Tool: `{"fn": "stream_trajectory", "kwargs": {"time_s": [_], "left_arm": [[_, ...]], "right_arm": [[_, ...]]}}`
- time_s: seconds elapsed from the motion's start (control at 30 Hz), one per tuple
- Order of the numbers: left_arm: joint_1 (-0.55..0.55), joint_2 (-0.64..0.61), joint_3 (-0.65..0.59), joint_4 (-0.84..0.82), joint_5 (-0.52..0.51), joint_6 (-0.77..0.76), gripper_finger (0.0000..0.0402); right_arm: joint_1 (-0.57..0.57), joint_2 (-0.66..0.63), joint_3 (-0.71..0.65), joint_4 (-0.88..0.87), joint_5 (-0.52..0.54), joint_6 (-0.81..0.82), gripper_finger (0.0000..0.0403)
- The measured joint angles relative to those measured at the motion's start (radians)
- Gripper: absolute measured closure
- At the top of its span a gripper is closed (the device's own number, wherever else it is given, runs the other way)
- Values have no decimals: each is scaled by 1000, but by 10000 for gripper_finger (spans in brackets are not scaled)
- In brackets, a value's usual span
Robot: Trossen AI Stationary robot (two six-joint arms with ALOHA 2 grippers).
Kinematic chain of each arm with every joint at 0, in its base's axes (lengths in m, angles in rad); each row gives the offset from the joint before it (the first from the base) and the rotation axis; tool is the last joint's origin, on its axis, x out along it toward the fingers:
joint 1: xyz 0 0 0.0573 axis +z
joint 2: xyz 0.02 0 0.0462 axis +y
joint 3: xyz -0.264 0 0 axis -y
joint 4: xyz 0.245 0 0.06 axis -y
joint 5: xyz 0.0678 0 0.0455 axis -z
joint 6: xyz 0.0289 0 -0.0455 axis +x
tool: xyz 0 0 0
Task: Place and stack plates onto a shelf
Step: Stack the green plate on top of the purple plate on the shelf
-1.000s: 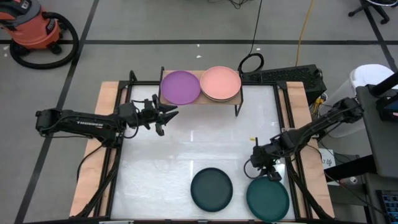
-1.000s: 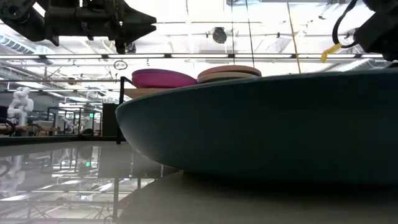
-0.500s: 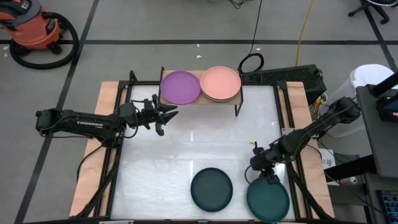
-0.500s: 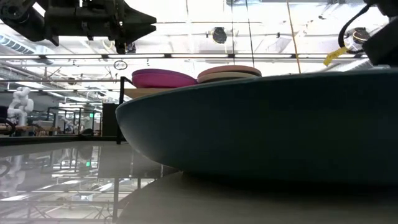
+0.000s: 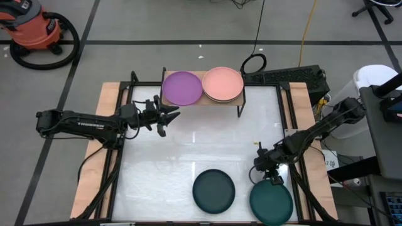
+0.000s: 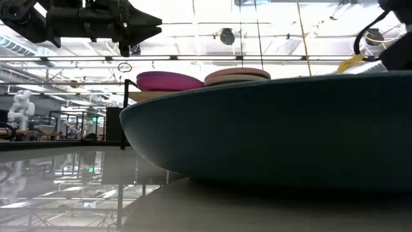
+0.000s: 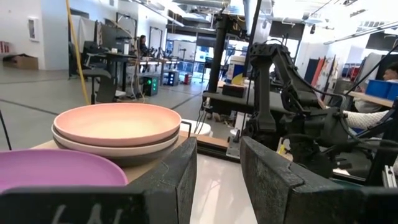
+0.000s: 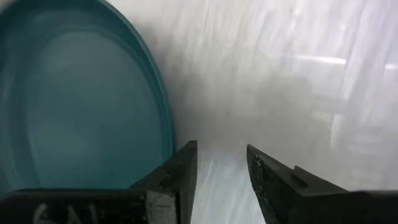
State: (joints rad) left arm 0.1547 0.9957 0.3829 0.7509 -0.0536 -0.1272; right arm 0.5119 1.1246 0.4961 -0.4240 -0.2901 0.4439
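Since a second ago the right gripper [image 5: 271, 177] has come down a little beside the rim of the dark teal plate [image 5: 271, 203]; left arm and plates unchanged.

High view: left gripper [image 5: 168, 117] waits just off the shelf [image 5: 201, 100] by the purple plate [image 5: 182, 88], fingers slightly apart, holding nothing. White lettering runs along the left arm, too small to read. Purple plate and salmon pink plate [image 5: 223, 83] sit side by side on the shelf's plank top; a beige rim peeks from under the pink one. Charcoal plate [image 5: 213, 191] and the teal plate lie flat on the white table [image 5: 188, 147], near each other, not touching. All plates are round, matte, shallow.

Low view: one dark plate's rim fills most of the frame; behind it the shelf carries a magenta plate [image 6: 168, 81] and the pink-on-beige stack.

Left wrist view: fingers [image 7: 177, 177] spread, textured dark pads; the pink plate is nested on the beige plate [image 7: 118, 149].

Right wrist view: fingers [image 8: 180, 171] parted, nothing between them, just beside the teal plate's raised rim over the glossy tabletop.
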Motion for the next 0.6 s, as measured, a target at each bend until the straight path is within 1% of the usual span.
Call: {"fn": "stream_trajectory", "kwargs": {"time_s": [0.17,0.3,0.43,0.6], "left_arm": [[0,0,0,0,0,-2,273],[0,0,0,0,0,-6,273],[0,0,0,-2,-1,-8,273],[0,0,0,-26,-1,-10,273]], "right_arm": [[-27,-67,0,5,0,-7,282],[-26,-86,0,52,-2,15,282],[-1,-65,1,110,-1,16,282],[39,1,1,110,-1,40,282]]}}
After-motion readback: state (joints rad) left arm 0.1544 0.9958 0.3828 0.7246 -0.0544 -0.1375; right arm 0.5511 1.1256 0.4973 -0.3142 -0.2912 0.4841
